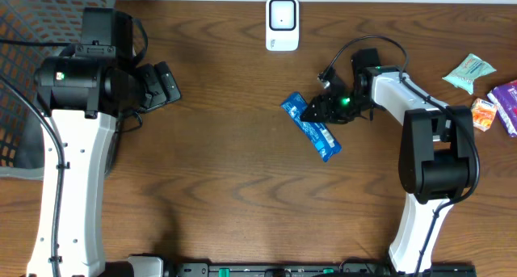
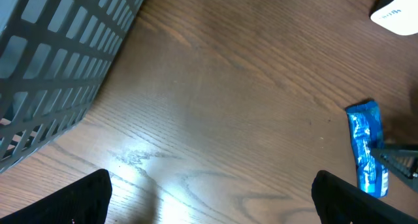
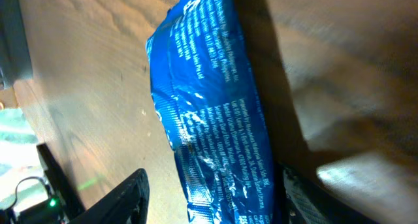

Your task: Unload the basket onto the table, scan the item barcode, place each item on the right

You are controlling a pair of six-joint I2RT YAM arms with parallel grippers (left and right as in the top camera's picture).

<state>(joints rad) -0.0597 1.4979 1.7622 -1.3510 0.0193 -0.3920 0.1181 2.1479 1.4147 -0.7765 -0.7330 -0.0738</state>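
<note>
Shows a blue packet (image 1: 311, 126) flat on a wooden table (image 1: 226, 172), straddled by the right gripper (image 1: 319, 107).

Lies slantwise near the table's middle, below and to the right of a white scanner (image 1: 282, 23), well apart from it. Straddled near its middle with jaws parted, not clamped: one finger against the packet's edge, bare wood between it and the other. With the left gripper (image 1: 161, 85) spread wide and empty beside a grey mesh basket (image 1: 24, 35).

Wooden table (image 1: 226, 188) — scanner (image 1: 282, 23), blue packet (image 1: 317, 136), grey basket (image 1: 16, 43)
</note>
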